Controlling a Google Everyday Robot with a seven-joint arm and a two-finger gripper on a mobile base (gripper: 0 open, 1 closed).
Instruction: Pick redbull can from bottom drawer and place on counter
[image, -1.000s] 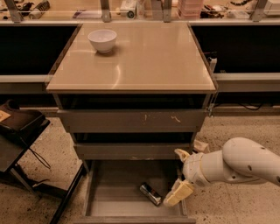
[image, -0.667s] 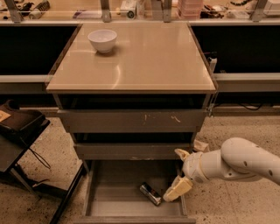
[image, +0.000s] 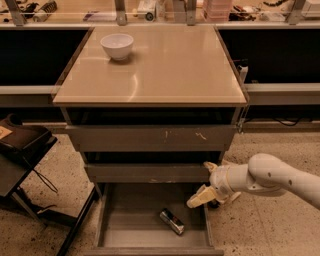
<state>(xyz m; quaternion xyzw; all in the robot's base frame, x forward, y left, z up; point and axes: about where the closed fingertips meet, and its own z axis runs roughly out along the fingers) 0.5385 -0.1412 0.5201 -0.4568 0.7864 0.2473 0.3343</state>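
The counter (image: 165, 70) fills the upper middle of the view, a glossy beige top on the grey cabinet. Below it are two narrow drawers with scuffed fronts (image: 150, 139), both pushed in.

The bottom drawer (image: 130, 227) is pulled out toward 6 o'clock, its flat grey floor open to view.

The white arm (image: 272, 177) reaches in from 4 o'clock of the view and bends toward the cabinet's lower right corner. A dark stand (image: 20, 150) sits on the speckled floor at 8 o'clock.

A white bowl (image: 117, 46) stands upright at about 10 o'clock on the counter, near its back left corner.

The gripper (image: 204, 182) hangs at 2 o'clock of the bottom drawer, over its right wall and just under the middle drawer's front. Its two tan fingers (image: 199, 198) are spread apart with nothing between them.

The can (image: 171, 221) lies on its side on the drawer floor at roughly 4 o'clock from the floor's centre. It is angled, with one end toward 10 o'clock and the other toward 4. It is at 7 o'clock from the gripper, near it but not touching.
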